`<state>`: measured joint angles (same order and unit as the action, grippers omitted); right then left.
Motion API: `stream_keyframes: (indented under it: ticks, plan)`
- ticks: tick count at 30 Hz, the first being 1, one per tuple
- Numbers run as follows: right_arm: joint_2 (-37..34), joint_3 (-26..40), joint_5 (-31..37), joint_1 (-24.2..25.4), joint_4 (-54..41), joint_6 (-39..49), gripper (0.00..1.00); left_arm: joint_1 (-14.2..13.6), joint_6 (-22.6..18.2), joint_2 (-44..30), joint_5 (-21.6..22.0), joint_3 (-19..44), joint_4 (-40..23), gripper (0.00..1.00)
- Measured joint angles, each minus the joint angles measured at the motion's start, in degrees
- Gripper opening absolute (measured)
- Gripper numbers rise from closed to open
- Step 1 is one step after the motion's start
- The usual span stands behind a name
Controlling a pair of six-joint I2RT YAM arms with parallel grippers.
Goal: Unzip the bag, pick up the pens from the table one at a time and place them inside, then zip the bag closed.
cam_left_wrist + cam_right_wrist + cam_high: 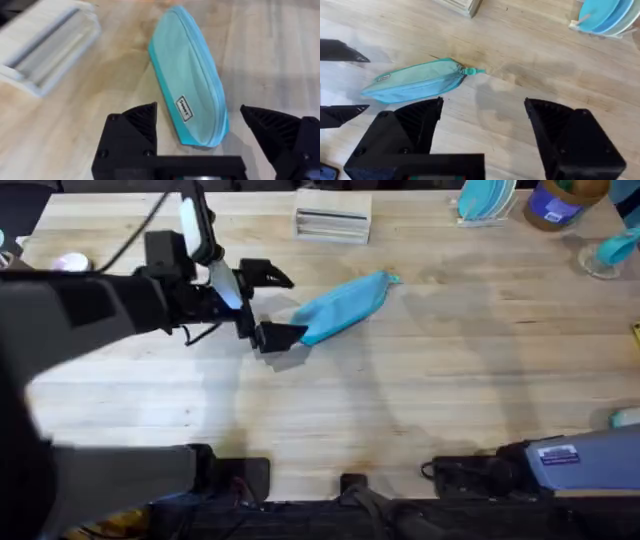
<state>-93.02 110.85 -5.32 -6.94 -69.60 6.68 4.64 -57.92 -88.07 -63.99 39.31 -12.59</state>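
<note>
The light-blue bag (pixel 345 305) lies slanted on the table (pixel 420 380), its teal zipper shut and the pull tab (pixel 392 278) at the far right tip. My left gripper (pixel 288 307) is open at the bag's near-left end, one finger on each side of that end. In the left wrist view the bag (pixel 192 85) stretches away between the spread fingers of the left gripper (pixel 197 110). My right gripper (pixel 484 102) is open and empty, well back from the bag (pixel 415 81). The pens are out of view.
A white box (pixel 333 222) sits at the back centre. Turquoise plates in a rack (pixel 487 200), a jar (pixel 560 200) and a cup (pixel 610 250) stand at the back right. My right arm (pixel 560 460) rests at the near right edge.
</note>
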Motion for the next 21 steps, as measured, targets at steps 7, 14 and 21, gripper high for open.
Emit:
stream_keyframes:
  ticks: [7,14,21]
  plan:
    - [4.1,0.0,0.0,0.0,0.0,0.0,0.996,0.0,13.7,19.8,13.0,5.8,-9.0,0.992]
    - [4.8,0.0,0.0,0.0,-0.1,0.0,0.996,0.0,23.4,27.9,22.1,21.1,-32.1,0.993]
    - [4.8,0.0,0.0,0.0,-0.1,0.0,0.996,0.0,25.9,27.9,27.1,34.1,-45.6,0.993]
